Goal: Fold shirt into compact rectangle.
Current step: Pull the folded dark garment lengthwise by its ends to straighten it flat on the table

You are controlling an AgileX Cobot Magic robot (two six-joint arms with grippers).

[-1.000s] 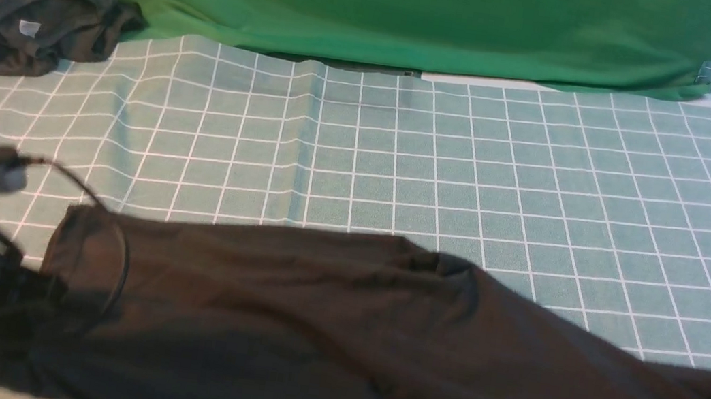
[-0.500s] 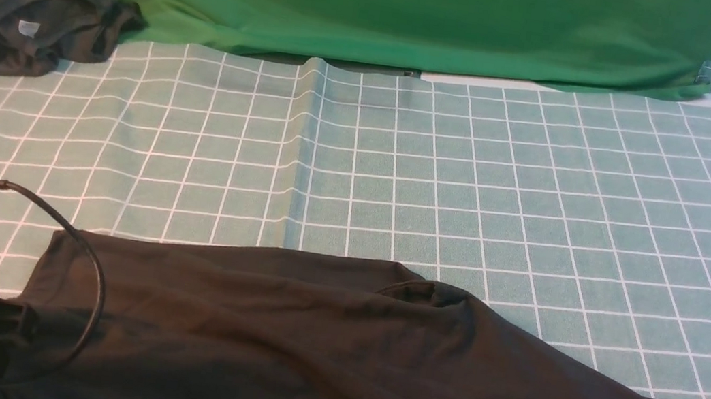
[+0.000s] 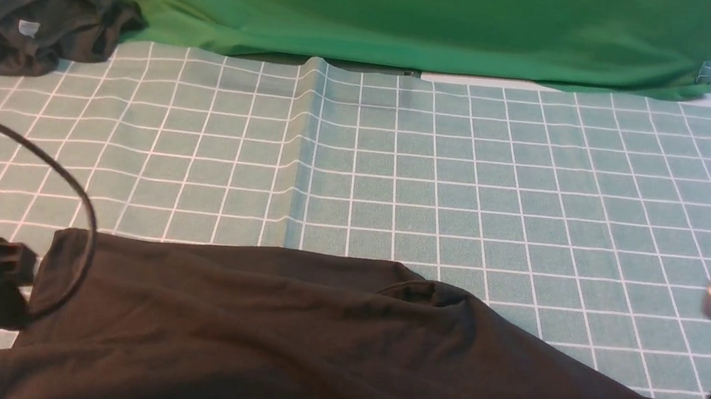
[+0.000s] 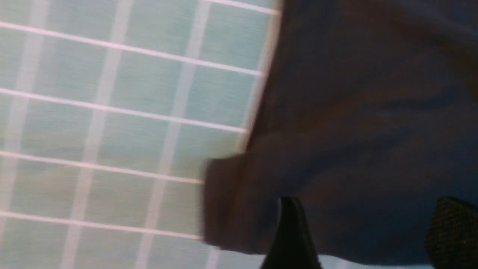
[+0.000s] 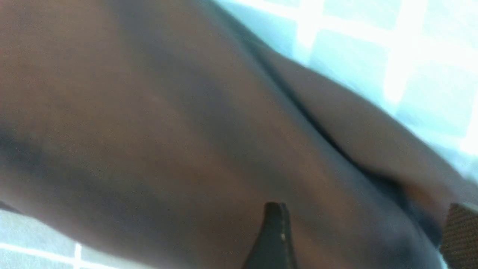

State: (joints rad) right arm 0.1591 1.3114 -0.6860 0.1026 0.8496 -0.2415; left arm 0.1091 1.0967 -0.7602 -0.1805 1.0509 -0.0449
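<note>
**A:** Where did the black T-shirt (image 3: 309,344) lie?

**B:** Flat on the checked tablecloth (image 3: 469,173), beneath the left gripper (image 4: 368,205) and the right gripper (image 5: 368,209). One turned-over corner sat just outside a left finger (image 4: 293,235). A creased fold ran just beyond the right pair.

**A:** Were they pinching it?

**B:** No. Both pairs stood spread wide above the fabric, holding nothing.

**A:** Why there?

**B:** Each gripper hung over one end of the shirt, probably so it could take a fresh hold for the next fold.
</note>
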